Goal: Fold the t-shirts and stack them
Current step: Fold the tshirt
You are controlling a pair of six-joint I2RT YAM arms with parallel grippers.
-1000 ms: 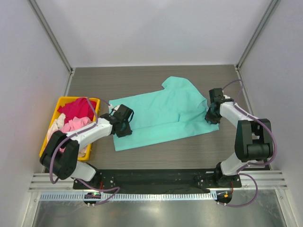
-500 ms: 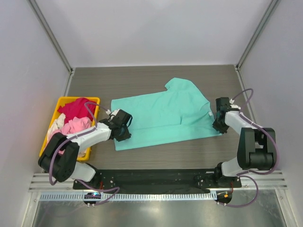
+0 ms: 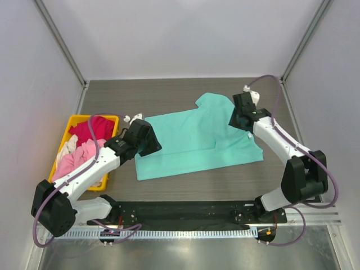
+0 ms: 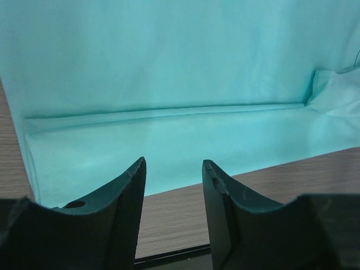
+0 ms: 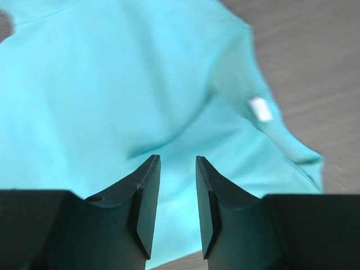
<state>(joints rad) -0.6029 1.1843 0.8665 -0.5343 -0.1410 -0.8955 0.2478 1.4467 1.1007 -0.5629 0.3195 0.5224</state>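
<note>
The teal t-shirt point(image 3: 197, 138) lies spread flat on the worktop point(image 3: 140, 95), with a folded layer along its near long edge. The magenta-red t-shirt point(image 3: 93, 128), the light pink t-shirt point(image 3: 79, 157) and the whitish t-shirt point(image 3: 64, 145) lie crumpled in the yellow bin point(image 3: 84, 117) at the worktop's left side. The left hand point(image 4: 174, 163) hovers over the teal t-shirt's left end, fingers partly apart, gripping nothing. The right hand point(image 5: 177, 158) hovers over its right end, fingers narrowly apart, gripping nothing.
</note>
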